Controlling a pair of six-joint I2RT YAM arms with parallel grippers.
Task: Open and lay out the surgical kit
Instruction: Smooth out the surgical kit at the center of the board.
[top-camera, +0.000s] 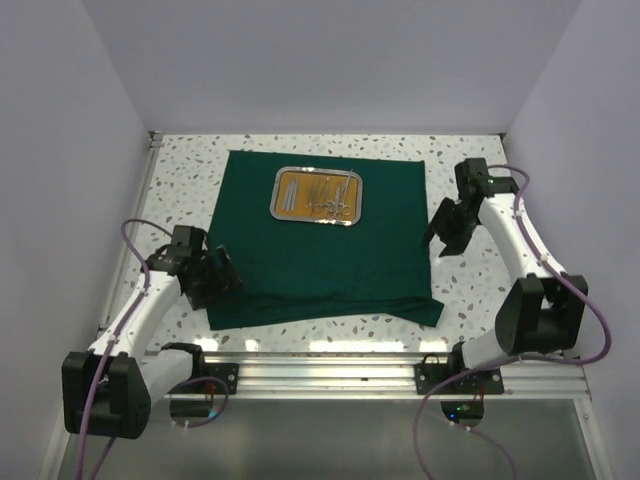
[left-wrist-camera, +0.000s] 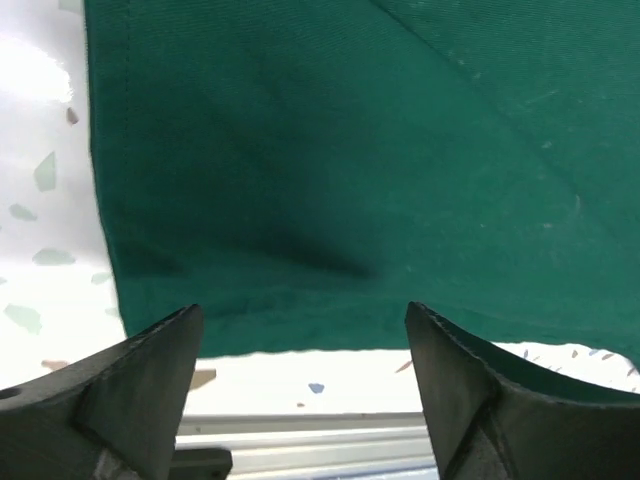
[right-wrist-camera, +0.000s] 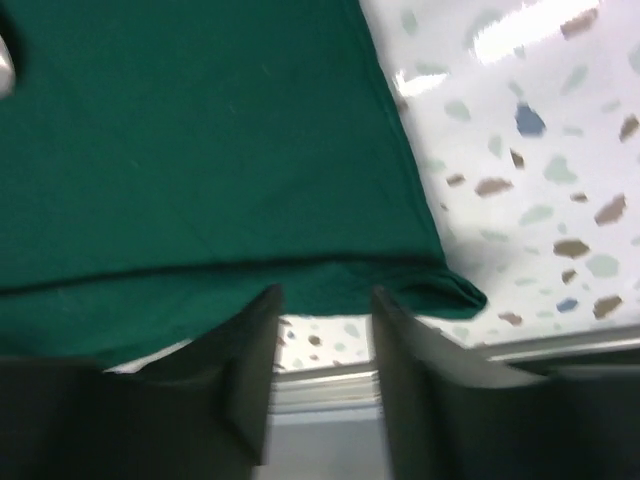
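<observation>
The dark green cloth wrap (top-camera: 320, 240) lies spread flat on the speckled table. The steel tray (top-camera: 317, 196) with an orange-brown floor sits on its far middle part, holding small silver instruments (top-camera: 333, 198). My left gripper (top-camera: 215, 278) is open and empty over the cloth's near left corner; the left wrist view shows the cloth (left-wrist-camera: 340, 170) between and beyond its fingers (left-wrist-camera: 150, 370). My right gripper (top-camera: 447, 232) is partly open, closing and empty just right of the cloth's right edge; its view shows the cloth (right-wrist-camera: 190, 150) and the folded near right corner (right-wrist-camera: 450, 292).
White walls close in the table at the left, right and back. A metal rail (top-camera: 330, 365) runs along the near edge, with both arm bases and purple cables. Bare speckled table (top-camera: 480, 290) lies right of the cloth.
</observation>
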